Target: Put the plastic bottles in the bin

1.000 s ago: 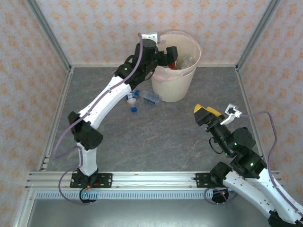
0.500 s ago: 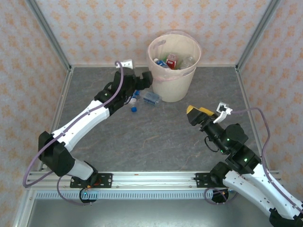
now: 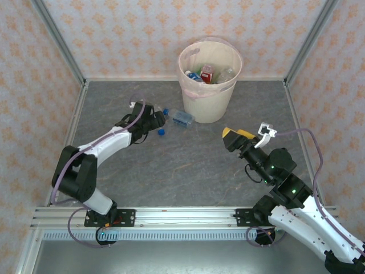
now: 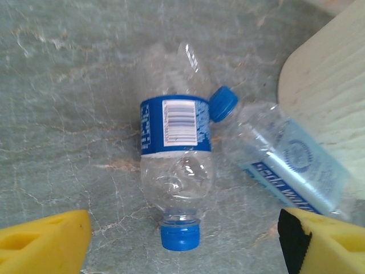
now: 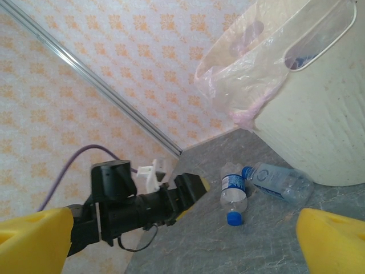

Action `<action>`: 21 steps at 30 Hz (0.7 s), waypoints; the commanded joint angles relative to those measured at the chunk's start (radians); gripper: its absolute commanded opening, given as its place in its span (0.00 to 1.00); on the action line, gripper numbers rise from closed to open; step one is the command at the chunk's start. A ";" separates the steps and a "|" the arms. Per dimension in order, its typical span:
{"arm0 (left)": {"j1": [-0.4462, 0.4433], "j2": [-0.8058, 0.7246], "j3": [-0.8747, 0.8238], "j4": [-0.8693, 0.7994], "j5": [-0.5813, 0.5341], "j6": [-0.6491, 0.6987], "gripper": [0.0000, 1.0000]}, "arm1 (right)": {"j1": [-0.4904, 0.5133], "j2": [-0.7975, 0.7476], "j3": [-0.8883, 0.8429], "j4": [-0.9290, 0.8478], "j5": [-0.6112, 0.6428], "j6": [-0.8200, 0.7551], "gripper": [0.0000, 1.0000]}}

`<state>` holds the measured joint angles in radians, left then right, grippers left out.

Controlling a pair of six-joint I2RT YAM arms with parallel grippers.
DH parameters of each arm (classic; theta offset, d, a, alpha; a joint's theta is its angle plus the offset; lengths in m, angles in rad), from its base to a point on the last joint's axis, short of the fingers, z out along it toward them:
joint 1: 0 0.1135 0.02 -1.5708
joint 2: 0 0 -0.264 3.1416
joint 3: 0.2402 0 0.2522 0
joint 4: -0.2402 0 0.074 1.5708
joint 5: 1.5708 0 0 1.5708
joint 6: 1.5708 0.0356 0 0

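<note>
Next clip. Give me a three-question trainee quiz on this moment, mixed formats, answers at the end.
1. True or false: the left gripper is shut on a bottle.
2. How many bottles lie on the table outside the bin? A one, B two, C four.
3. Fill in: the dark-label bottle and the pale-label bottle both have ___ caps.
Key: 1 false, its jaws stand open over the dark-label bottle and hold nothing. 2 B. 3 blue.
</note>
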<state>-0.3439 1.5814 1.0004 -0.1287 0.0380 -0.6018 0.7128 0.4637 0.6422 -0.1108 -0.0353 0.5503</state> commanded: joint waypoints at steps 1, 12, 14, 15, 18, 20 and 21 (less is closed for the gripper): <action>0.014 0.064 0.066 0.006 0.015 0.010 0.86 | 0.007 -0.002 0.002 0.040 -0.022 0.007 1.00; 0.036 0.280 0.262 -0.058 0.023 0.068 0.86 | 0.007 0.000 0.013 0.023 -0.012 -0.006 1.00; 0.039 0.310 0.287 -0.071 0.015 0.067 0.84 | 0.007 0.000 0.014 0.019 -0.013 -0.006 1.00; 0.040 0.320 0.295 -0.076 0.014 0.068 0.82 | 0.007 0.000 0.013 0.017 -0.012 -0.007 1.00; 0.045 0.371 0.314 -0.090 0.011 0.070 0.81 | 0.007 0.000 0.013 0.011 -0.012 -0.007 1.00; 0.047 0.389 0.323 -0.096 0.007 0.070 0.81 | 0.007 -0.002 0.013 0.010 -0.011 -0.008 1.00; 0.048 0.399 0.326 -0.097 0.008 0.069 0.81 | 0.007 -0.001 0.013 0.010 -0.011 -0.009 1.00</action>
<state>-0.3092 1.9522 1.2957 -0.1757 0.0525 -0.5484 0.7128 0.4637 0.6422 -0.1116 -0.0452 0.5495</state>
